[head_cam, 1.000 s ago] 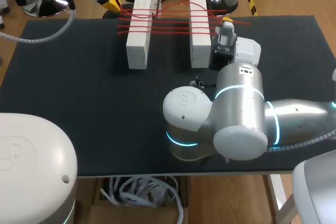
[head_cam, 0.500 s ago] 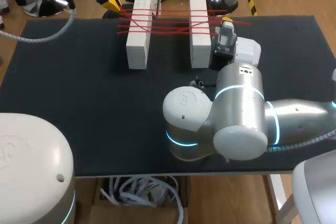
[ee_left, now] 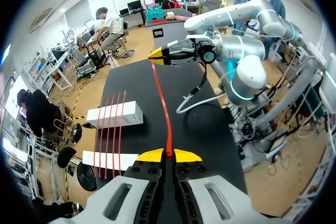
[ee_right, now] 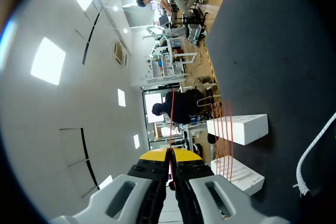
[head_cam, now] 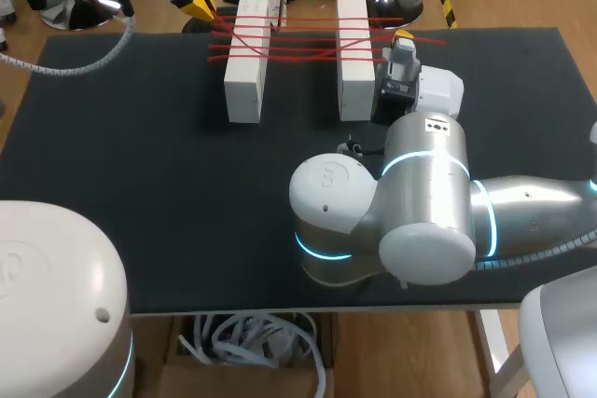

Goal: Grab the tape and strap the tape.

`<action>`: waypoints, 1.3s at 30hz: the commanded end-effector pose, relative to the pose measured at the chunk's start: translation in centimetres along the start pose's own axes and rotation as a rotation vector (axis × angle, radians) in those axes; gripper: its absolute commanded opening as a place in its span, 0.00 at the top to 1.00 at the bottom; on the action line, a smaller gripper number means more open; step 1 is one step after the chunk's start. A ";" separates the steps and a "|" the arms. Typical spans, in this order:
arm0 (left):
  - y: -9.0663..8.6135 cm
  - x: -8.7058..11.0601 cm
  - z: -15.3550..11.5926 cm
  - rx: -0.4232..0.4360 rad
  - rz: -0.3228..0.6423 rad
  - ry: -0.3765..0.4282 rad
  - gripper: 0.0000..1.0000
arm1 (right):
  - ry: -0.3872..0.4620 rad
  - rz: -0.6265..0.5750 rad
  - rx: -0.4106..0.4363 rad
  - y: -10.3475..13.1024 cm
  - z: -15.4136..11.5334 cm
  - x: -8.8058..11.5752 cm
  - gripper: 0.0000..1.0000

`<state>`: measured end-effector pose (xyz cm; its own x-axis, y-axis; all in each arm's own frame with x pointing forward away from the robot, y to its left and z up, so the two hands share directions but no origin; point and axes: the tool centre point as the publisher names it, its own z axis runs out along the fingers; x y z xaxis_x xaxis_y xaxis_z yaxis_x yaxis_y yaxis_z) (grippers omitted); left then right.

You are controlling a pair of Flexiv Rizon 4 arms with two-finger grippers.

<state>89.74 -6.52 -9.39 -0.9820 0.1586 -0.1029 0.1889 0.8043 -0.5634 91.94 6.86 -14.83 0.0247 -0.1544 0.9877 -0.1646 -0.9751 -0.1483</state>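
Stretching side to side over the far part of the black table, the red tape is lying in several thin strands, its long axis running from my left to my right. The strands are crossing the tops of two white blocks, the left block and the right block. These are standing well apart with their long sides pointing away from the robot, so the tape is meeting them crosswise. Most strands are running nearly parallel; a couple are slanting across the others between the blocks. The left gripper is hanging near the far edge, just to the left of the left block, and in the left wrist view its yellow tips are pressing together on the tape. From there a single strand is running straight ahead to the right gripper. That gripper is sitting just beside the right block's outer face, its tips likewise pinching the tape, and short red ends are sticking out past it to the right. The right arm is filling the near right of the table, its bulky joints sitting in front of the right block's near end. A small dark cable is running above the table from that arm's gripper to its hose, and the left arm's grey hose is draping over the far left edge
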 end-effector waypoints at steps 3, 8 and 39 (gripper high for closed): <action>0.0 0.0 -0.1 -0.003 -0.001 0.002 1.00 | -0.005 -0.001 -0.001 0.0 0.0 0.2 1.00; 0.0 0.0 -0.1 -0.003 -0.001 0.002 1.00 | -0.005 -0.001 -0.001 0.0 0.0 0.2 1.00; 0.0 0.0 -0.1 -0.003 -0.001 0.002 1.00 | 0.425 -1.174 0.036 -2.1 -3.2 4.1 1.00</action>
<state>89.75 -6.56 -9.46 -0.9820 0.1581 -0.1037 0.1889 0.8043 -0.5633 89.55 8.94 -10.60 -0.1090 0.6489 0.7530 -0.1733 -0.7583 0.6284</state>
